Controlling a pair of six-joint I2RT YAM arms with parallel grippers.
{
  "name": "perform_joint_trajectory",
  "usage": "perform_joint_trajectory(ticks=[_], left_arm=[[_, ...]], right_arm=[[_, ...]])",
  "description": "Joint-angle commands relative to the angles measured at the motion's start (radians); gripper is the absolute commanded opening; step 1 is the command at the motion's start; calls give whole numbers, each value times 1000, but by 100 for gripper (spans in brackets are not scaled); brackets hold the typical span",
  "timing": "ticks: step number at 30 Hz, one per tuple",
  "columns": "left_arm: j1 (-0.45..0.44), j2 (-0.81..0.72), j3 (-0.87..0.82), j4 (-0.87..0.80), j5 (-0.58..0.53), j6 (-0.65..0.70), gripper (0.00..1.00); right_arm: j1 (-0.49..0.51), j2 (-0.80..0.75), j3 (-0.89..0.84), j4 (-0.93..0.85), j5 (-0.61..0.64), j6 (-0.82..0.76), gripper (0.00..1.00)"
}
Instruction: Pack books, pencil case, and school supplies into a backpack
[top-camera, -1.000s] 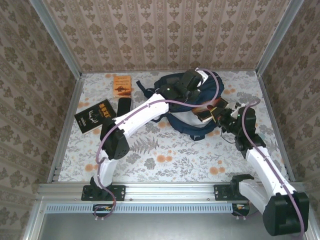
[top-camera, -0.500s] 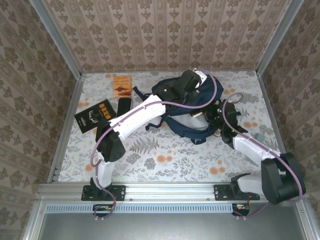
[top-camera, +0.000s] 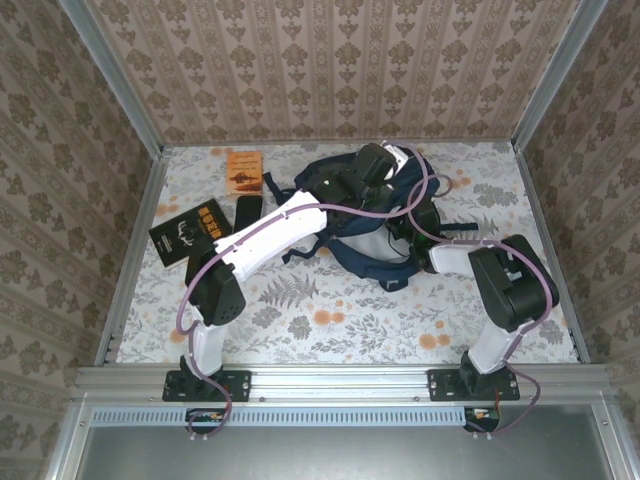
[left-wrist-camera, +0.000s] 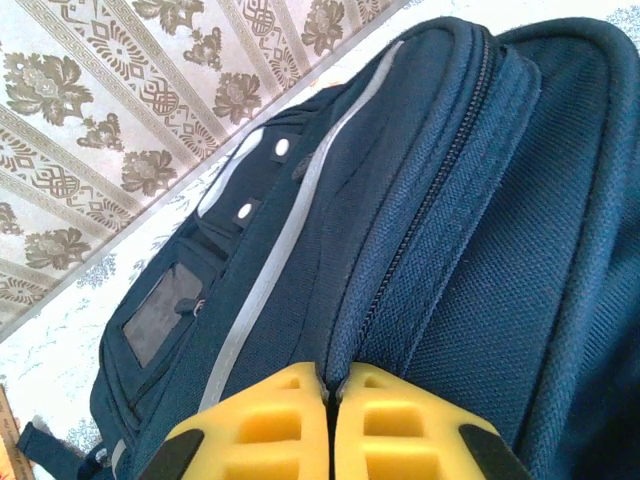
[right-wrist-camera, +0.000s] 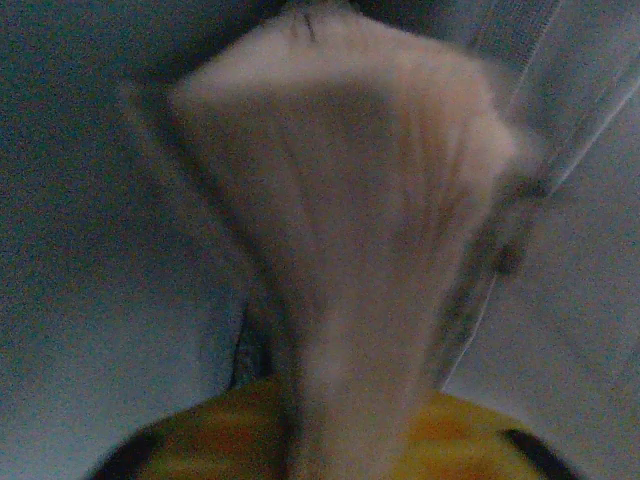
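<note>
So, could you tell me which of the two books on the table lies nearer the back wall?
The small orange book, close to the back wall; the black book with gold lettering lies farther forward and left.

Floral-patterned table bearing navy backpack, orange book, black gold-lettered book and black pencil case

Dim, heavily blurred right wrist view
</note>
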Motion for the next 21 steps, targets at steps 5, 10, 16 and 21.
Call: perform_joint_trajectory(ticks=[5,10,16,21], left_arm=[[34,-107,-13,94,28,-67,0],[64,-104,-29,101,44,-83,0],[90,-101,-43,113,54,-105,0],[105,-109,-73,119,56,-112,0]], right_arm=[[0,-41,-26,25,-39,44,65],[-29,-182,-106,-152,-90,32,72],[-45,-330,-195,-244,-127,44,53],[-51,-510,-223,-403,-96,-11,32]])
